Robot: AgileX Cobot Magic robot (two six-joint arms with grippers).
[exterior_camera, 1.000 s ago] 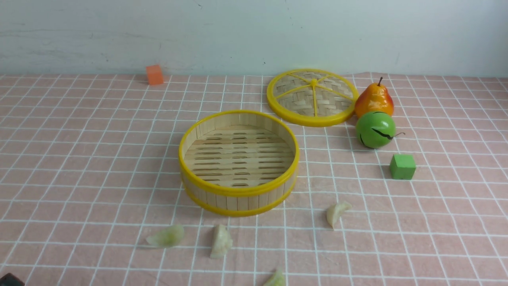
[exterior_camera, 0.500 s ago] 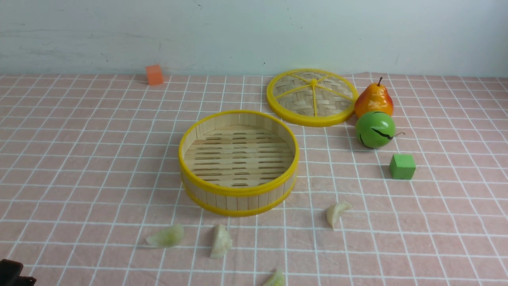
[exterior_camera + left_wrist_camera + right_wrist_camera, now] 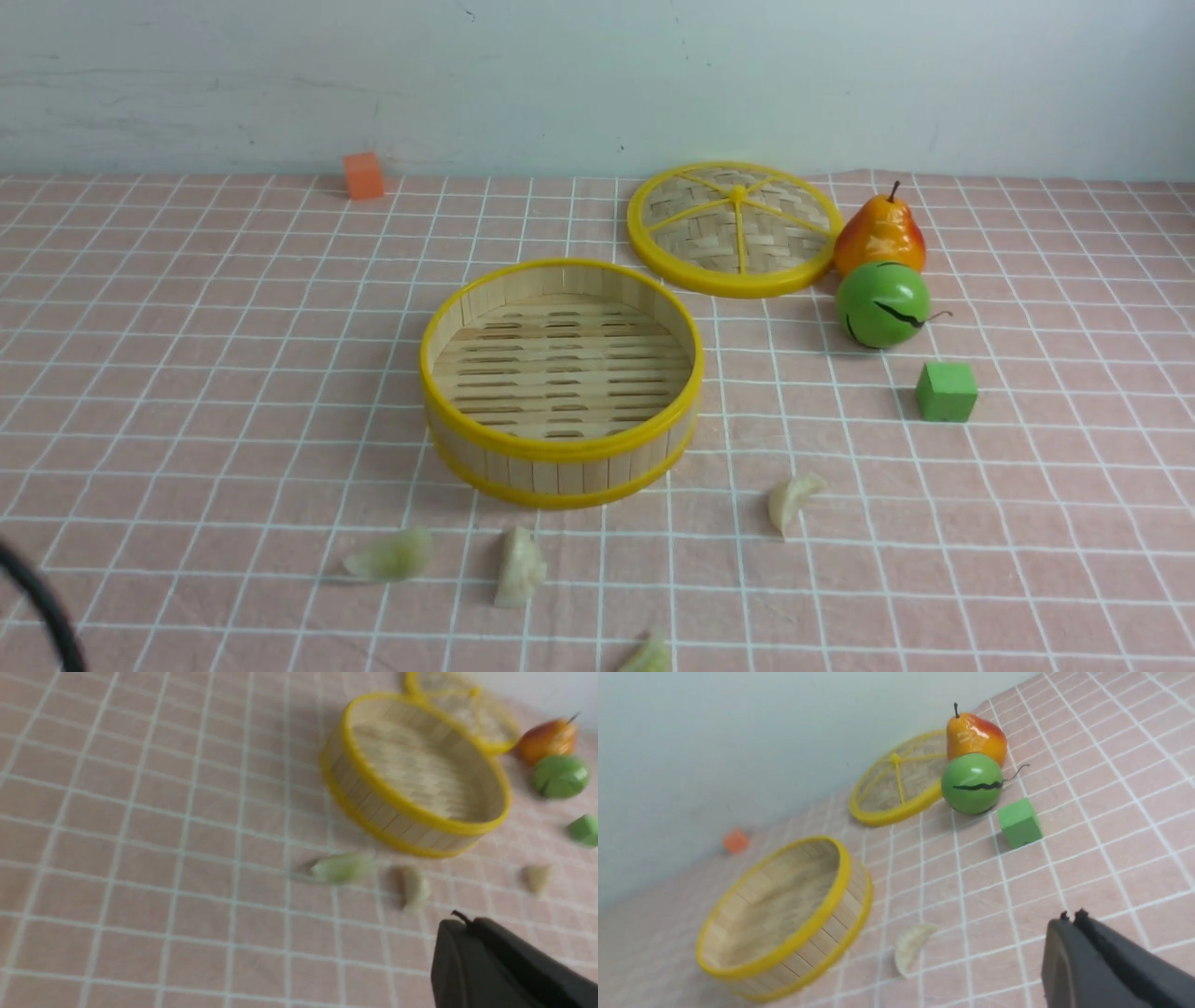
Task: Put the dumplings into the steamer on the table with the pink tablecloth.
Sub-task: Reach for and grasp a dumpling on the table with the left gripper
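Left gripper (image 3: 460, 918) and right gripper (image 3: 1071, 915), both black, fingers pressed together with nothing between them, hover above the table (image 3: 140, 420) draped in a salmon-pink, white-gridded tablecloth (image 3: 1027, 523). Round bamboo-slat steamer (image 3: 560, 457) with yellow rims stands upright at centre. On the cloth at its near side, apart from it, lie four pale pleated crescents: leftmost dumpling (image 3: 390, 555), long axis left-to-right; second dumpling (image 3: 519, 567), long axis pointing toward the steamer; right dumpling (image 3: 792, 499), long axis slanting toward far right; nearest dumpling (image 3: 649, 656), cut by the frame edge, orientation unclear. Flat woven yellow-rimmed lid (image 3: 733, 229) lies beyond the steamer, to its right
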